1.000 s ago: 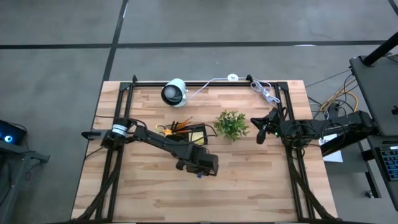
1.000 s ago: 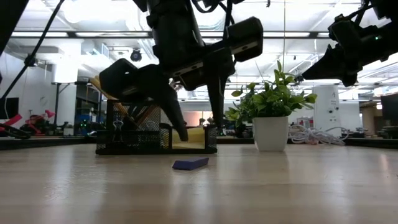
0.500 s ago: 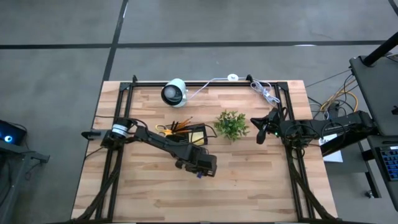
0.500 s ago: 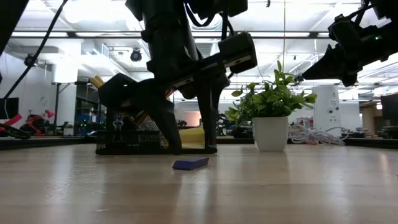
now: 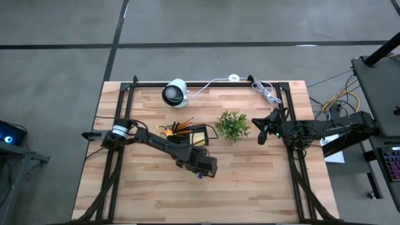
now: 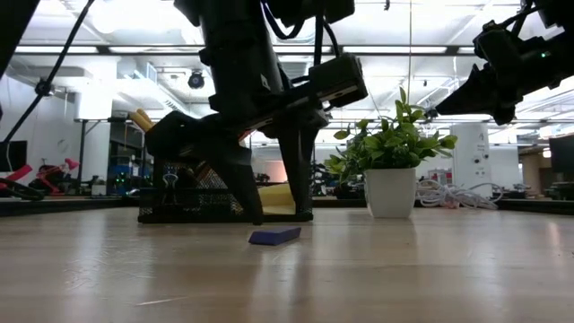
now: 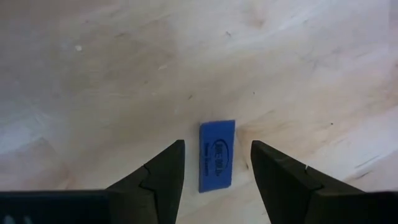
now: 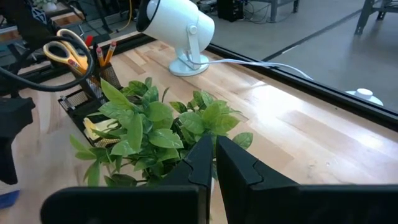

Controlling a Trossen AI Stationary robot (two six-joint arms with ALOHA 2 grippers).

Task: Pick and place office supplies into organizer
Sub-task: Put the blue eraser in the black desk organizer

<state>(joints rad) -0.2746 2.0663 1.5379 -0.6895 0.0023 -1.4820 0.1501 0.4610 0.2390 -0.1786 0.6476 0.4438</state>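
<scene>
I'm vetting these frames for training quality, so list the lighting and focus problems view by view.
Low view: ceiling lights behind turn the left gripper and organizer into silhouettes, and the table shows glare. Left wrist view: the blue piece is sharp, lit evenly. Right wrist view: the plant is sharp, the right gripper nearest the lens soft. High view: flat, even light.

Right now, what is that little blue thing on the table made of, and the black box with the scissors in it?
The small blue piece looks like smooth, matte rubber or plastic, perhaps an eraser: flat, rectangular, with printed lettering. The black organizer looks like metal wire mesh, since its walls show a fine grid. The table looks like light wood with visible grain.
</scene>
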